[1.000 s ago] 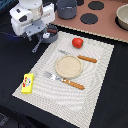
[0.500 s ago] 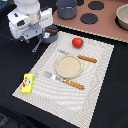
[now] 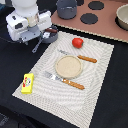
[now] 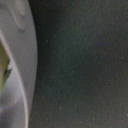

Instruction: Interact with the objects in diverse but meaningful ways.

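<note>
The white robot arm (image 3: 27, 22) hangs over the grey long-handled saucepan (image 3: 48, 35); its pincer is wide open. The round red tomato (image 3: 77, 42) sits near the round tan plate (image 3: 68, 67).

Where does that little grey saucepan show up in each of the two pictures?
Exterior view: grey saucepan sits just off the placemat's far corner, partly under the robot's gripper.
Wrist view: likely the curved grey rim along one edge; not certain.
Shared landmark: the dark tabletop.
</note>
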